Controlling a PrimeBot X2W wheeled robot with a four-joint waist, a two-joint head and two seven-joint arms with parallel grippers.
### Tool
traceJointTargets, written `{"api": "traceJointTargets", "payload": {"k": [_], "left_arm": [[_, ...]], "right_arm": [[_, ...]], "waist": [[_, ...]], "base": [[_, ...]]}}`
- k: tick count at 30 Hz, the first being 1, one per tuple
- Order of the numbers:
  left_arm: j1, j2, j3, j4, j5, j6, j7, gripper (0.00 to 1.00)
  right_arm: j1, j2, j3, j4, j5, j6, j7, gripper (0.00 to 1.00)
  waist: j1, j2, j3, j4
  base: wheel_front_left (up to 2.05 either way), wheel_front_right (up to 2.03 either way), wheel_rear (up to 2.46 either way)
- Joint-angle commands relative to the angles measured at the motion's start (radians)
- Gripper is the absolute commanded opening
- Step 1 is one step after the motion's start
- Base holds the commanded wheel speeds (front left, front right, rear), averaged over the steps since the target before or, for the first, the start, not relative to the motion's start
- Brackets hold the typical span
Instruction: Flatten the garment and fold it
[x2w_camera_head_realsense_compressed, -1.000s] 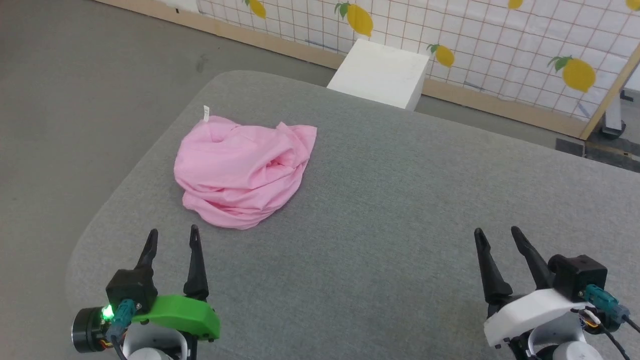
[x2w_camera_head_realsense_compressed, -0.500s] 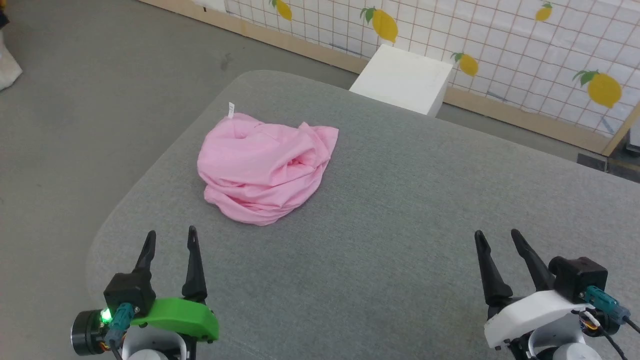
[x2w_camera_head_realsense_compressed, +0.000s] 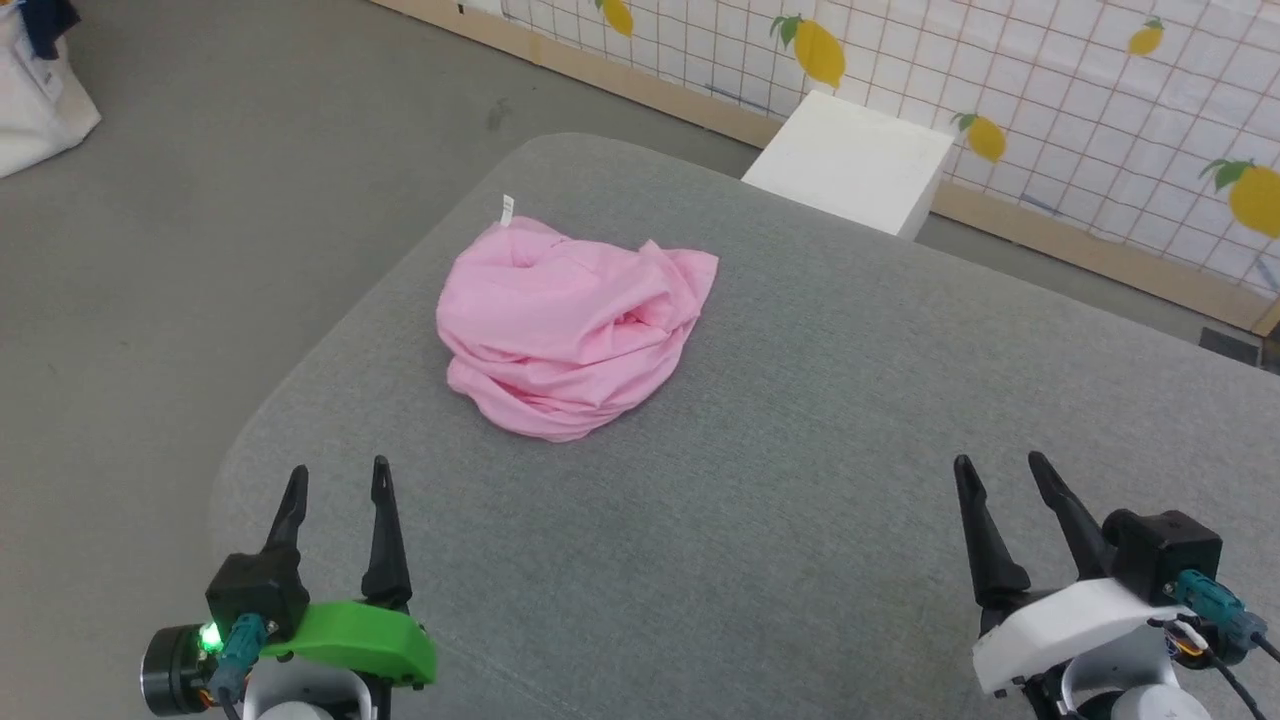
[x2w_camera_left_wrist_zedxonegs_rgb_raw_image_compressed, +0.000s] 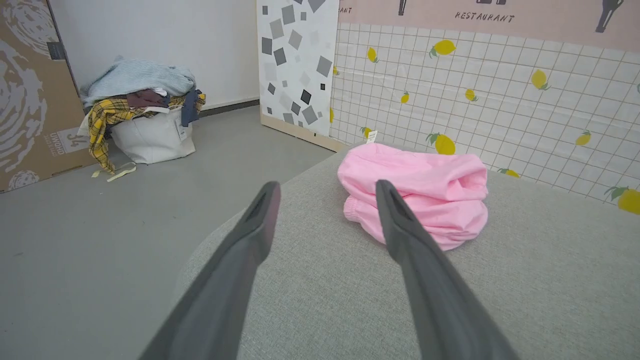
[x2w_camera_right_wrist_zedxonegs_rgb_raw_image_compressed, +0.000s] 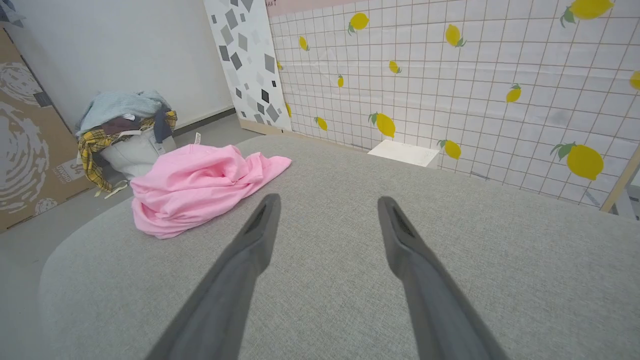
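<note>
Only the camera and both tools have swung left; the garment (x2w_camera_head_realsense_compressed: 575, 335) lies crumpled near the far left corner of the desk (x2w_camera_head_realsense_compressed: 800, 500), neither flattened nor folded yet, so the whole task remains, with left tool (x2w_camera_head_realsense_compressed: 339, 466) and right tool (x2w_camera_head_realsense_compressed: 1000, 459) spread wide, empty, by the near edge.

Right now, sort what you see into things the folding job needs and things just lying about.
For the job: crumpled light-pink thin-fabric garment, lying on the grey fabric-covered table; left tool and right tool, both open and apart from it.

Lying about: white square box beyond the table; white fabric bin heaped with clothes; brown cardboard panel.
</note>
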Motion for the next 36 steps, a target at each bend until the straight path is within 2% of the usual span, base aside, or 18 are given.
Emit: {"api": "traceJointTargets", "payload": {"k": [1,9,19,25,30,36], "left_arm": [[-0.013,0.000,0.005,0.006,-0.013,-0.002,-0.012,1.00],[-0.017,0.000,0.007,0.020,-0.016,0.000,-0.028,1.00],[-0.017,-0.001,0.006,0.021,-0.023,0.003,-0.028,1.00],[-0.096,-0.002,-0.009,0.068,-0.071,-0.040,-0.014,1.00],[-0.321,0.020,-0.016,0.199,-0.152,-0.103,0.102,1.00],[-0.617,0.051,-0.053,0.450,-0.289,-0.141,0.412,1.00]], "right_arm": [[0.020,0.000,-0.003,-0.005,0.003,-0.001,0.000,1.00],[0.024,0.000,-0.007,-0.009,0.013,-0.001,0.006,1.00],[0.023,0.000,-0.010,-0.014,0.009,-0.001,0.014,1.00],[0.004,0.000,-0.004,-0.029,0.002,-0.001,0.026,1.00],[-0.039,0.000,0.002,-0.071,-0.036,-0.001,0.067,1.00],[-0.084,0.000,-0.012,-0.129,-0.085,-0.001,0.119,1.00]], "waist": [[0.0000,0.0000,-0.001,0.009],[0.0000,0.0000,0.003,0.037],[0.0000,0.0000,0.009,0.029],[0.0000,0.0000,0.042,0.005],[0.0000,0.0000,0.126,-0.057],[0.0000,0.0000,0.236,-0.152]], "base": [[0.00,0.00,0.00],[0.00,0.00,0.00],[0.00,0.00,0.00],[0.00,0.00,0.00],[0.00,0.00,0.00],[0.00,0.00,0.00]]}}
